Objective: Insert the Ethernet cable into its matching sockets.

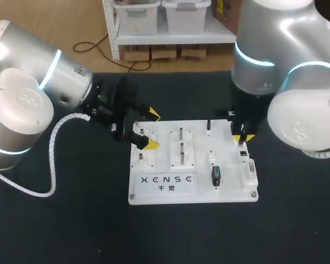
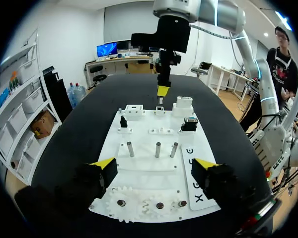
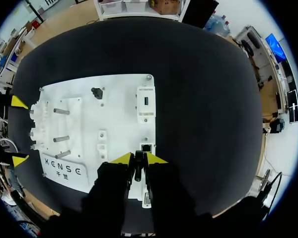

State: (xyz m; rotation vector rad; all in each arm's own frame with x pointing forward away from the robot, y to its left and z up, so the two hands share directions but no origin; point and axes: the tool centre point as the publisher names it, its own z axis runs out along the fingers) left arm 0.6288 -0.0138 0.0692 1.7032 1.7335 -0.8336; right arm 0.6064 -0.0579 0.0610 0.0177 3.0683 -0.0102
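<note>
On the black desk [image 1: 71, 220], a white practice board [image 1: 198, 132] in the middle and one claw at each end.

At the board's left edge my left gripper [image 1: 149, 129] hangs over the white plastic gears [image 2: 121, 206], yellow-tipped fingers spread wide with nothing in them. Three upright metal pegs [image 2: 157, 148] stand further in, toward the board's middle. Over at the right edge, my right gripper [image 3: 139, 159] is pinched tight on the small black Ethernet plug [image 3: 138, 167], held between its two yellow tips. The plug sits right over the little Ethernet socket [image 3: 146, 147] on that same edge, honestly can't tell if they're touching.
</note>
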